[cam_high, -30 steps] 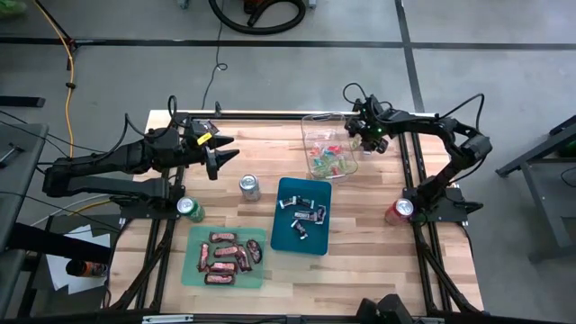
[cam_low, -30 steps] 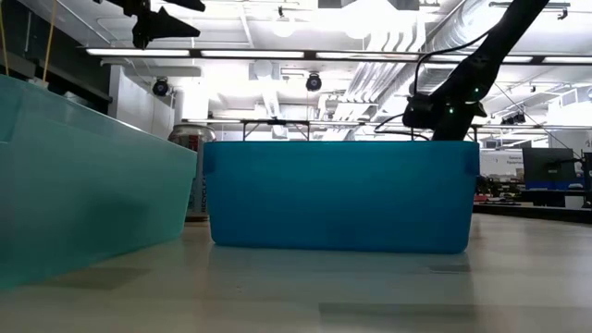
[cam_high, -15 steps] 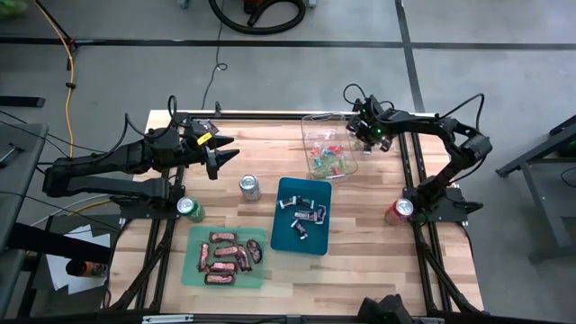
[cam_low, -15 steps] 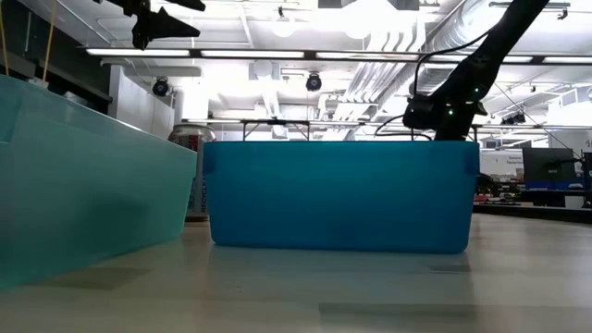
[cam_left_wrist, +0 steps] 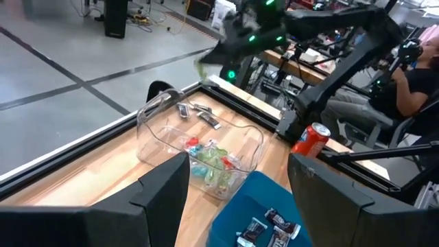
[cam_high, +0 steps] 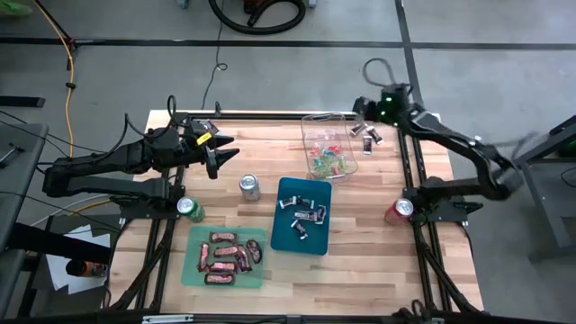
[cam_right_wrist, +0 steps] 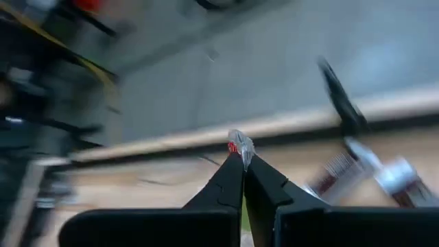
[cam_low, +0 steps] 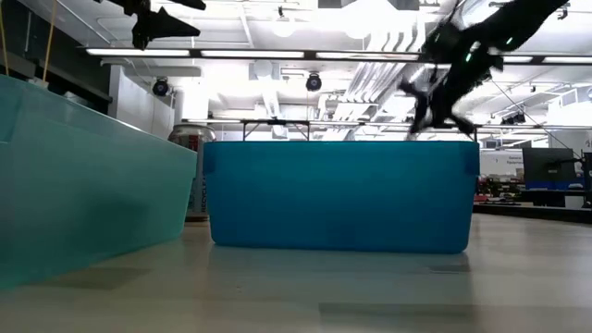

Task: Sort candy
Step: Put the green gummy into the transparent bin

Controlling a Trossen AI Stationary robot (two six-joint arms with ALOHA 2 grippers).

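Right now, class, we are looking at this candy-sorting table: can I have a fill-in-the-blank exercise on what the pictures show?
1. The dark red-brown bars lie in the ____ tray.
2. The small bright sweets sit in a ____ container.
3. The right hand, tips pinching a small wrapped sweet, is ____.
4. The silver can stands to the ____ of the blue tray in the high view.

Missing words: green; clear; shut; left

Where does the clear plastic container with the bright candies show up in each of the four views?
High view: clear plastic container near the table's far edge, right of centre.
Low view: not visible, hidden behind the blue bin.
Left wrist view: container centre, ahead of the fingers.
Right wrist view: not identifiable.
Shared landmark: the blue bin, nearer than the container.
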